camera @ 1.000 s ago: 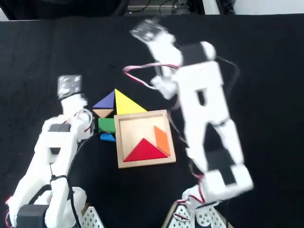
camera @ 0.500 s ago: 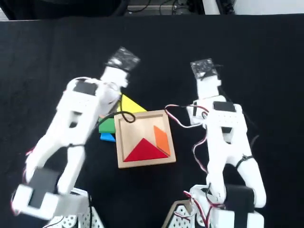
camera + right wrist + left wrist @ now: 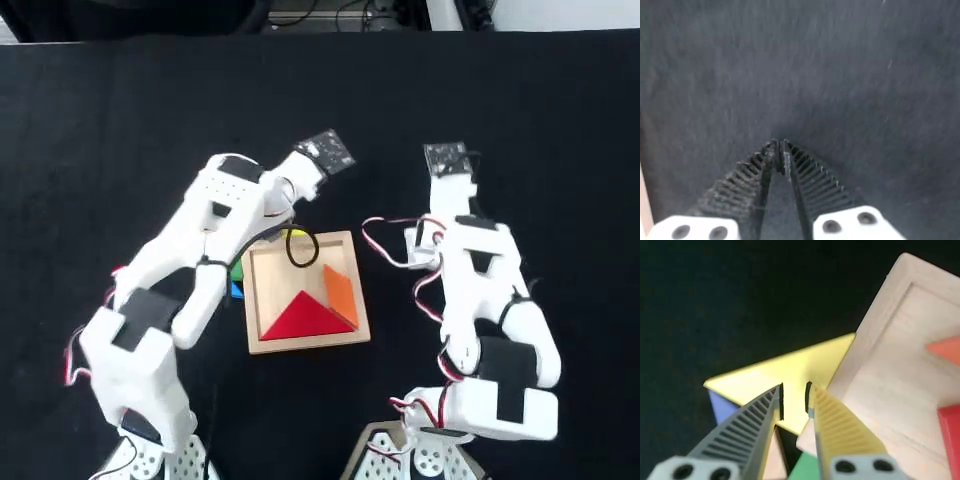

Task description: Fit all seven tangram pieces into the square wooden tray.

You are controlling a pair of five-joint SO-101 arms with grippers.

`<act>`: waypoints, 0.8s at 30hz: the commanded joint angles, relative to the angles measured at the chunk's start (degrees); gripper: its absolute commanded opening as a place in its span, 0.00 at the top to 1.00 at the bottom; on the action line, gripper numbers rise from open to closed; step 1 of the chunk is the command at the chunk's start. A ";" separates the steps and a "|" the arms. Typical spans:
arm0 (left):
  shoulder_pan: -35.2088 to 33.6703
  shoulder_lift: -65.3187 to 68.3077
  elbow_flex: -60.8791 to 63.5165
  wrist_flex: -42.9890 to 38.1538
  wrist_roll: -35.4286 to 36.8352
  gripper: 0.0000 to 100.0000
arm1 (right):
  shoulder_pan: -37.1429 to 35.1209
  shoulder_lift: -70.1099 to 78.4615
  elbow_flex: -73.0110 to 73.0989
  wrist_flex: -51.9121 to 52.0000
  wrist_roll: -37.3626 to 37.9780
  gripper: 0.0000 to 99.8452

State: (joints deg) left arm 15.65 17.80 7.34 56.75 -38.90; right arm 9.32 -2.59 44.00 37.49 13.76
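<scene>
left jaws narrow, right pinched tight

the tray (image 3: 300,343) sits mid-table between my two arms, with a red triangle (image 3: 303,315) and an orange piece (image 3: 342,295) lying inside it. the yellow triangle (image 3: 790,367) lies outside on the black table (image 3: 560,120), one edge against the tray's outer wall. a green piece (image 3: 805,469) and a blue piece (image 3: 719,405) lie just beside it. my left gripper (image 3: 794,401) hangs above the yellow triangle, fingers a narrow slit apart, gripping nothing. my right gripper (image 3: 779,151) is closed tight and empty, over bare table off to the tray's right.
</scene>
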 commanded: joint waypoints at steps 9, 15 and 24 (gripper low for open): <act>4.26 5.27 -7.60 0.88 -8.88 0.89 | 0.53 0.04 -4.09 0.26 -0.18 0.99; 3.82 5.63 -10.24 8.18 -15.47 0.83 | 0.53 0.04 -4.09 0.26 -0.18 0.99; 2.42 5.89 -11.30 5.19 -18.29 0.81 | 0.44 0.04 -4.09 0.26 -0.18 0.99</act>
State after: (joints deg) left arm 18.64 24.04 -1.10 62.99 -55.87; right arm 9.32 -2.59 43.12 37.49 13.67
